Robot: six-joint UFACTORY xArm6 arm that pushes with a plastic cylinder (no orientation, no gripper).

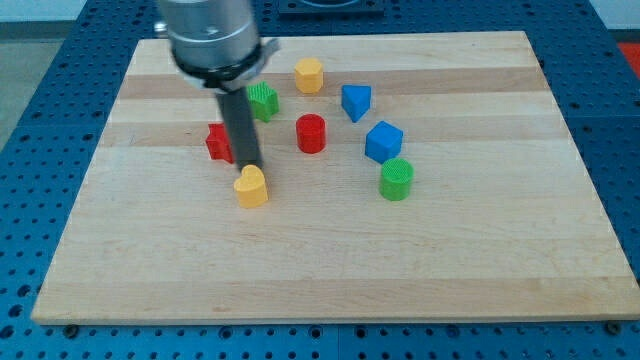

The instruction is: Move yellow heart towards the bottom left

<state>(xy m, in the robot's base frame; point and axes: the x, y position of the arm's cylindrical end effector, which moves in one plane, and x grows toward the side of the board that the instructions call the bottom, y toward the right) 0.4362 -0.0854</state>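
Observation:
The yellow heart (251, 187) lies left of the board's middle. My tip (249, 166) stands right at the heart's upper edge, touching or nearly touching it. The dark rod rises from there toward the view's top and partly hides a red block (217, 142) just to its left and a green block (264, 101) behind it.
A yellow hexagonal block (309, 75), a red cylinder (311, 133), a blue triangular block (355, 102), a blue cube (383, 141) and a green cylinder (397, 179) lie right of the rod. The wooden board (140, 260) rests on a blue perforated table.

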